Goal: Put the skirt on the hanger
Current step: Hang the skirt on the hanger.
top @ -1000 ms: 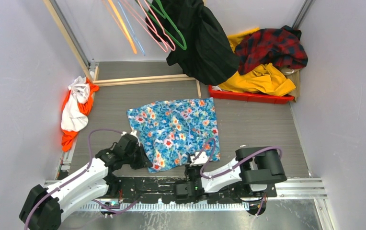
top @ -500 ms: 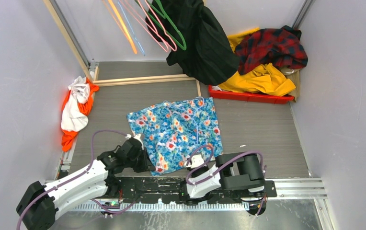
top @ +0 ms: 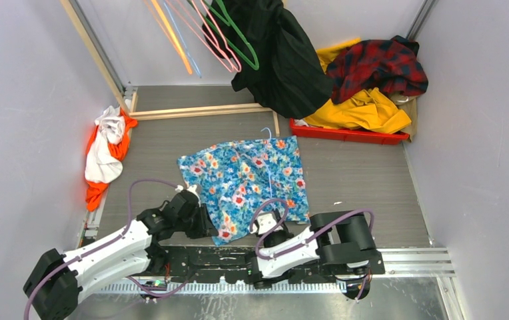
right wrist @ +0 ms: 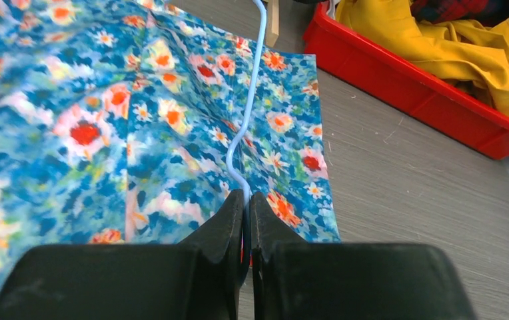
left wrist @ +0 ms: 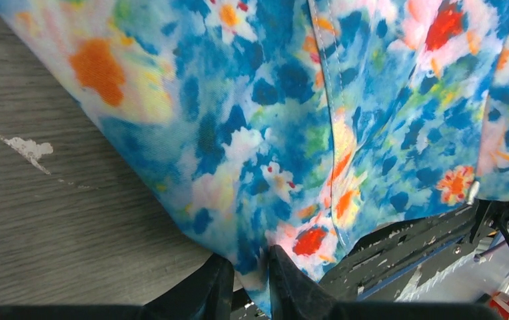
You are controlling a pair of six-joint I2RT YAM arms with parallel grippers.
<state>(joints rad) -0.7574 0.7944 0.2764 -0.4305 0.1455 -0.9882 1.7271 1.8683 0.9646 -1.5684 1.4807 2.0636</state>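
Note:
The blue flowered skirt [top: 242, 180] lies flat on the grey table [top: 358, 180]. A light blue wire hanger [top: 267, 170] lies across it, its hook [top: 265, 131] sticking out past the far hem. My right gripper [top: 273, 225] sits at the skirt's near edge, shut on the hanger wire [right wrist: 255, 80] right at its fingertips [right wrist: 235, 220]. My left gripper [top: 205, 225] is at the skirt's near left corner. In the left wrist view its jaws stand slightly apart, with a fold of the skirt [left wrist: 305, 100] lying between the fingers [left wrist: 212, 283].
A big black coat [top: 292, 60] and several coloured hangers [top: 205, 33] hang at the back. A red tray [top: 345, 134] holds yellow [top: 365, 110] and plaid garments [top: 378, 63] at back right. White and orange clothes [top: 105, 157] lie by the left wall. A wooden bar [top: 198, 111] crosses the back.
The hanger slid away from me, so its hook now pokes out past the skirt's far edge. My right arm rose. My left jaws eased apart on the skirt's corner.

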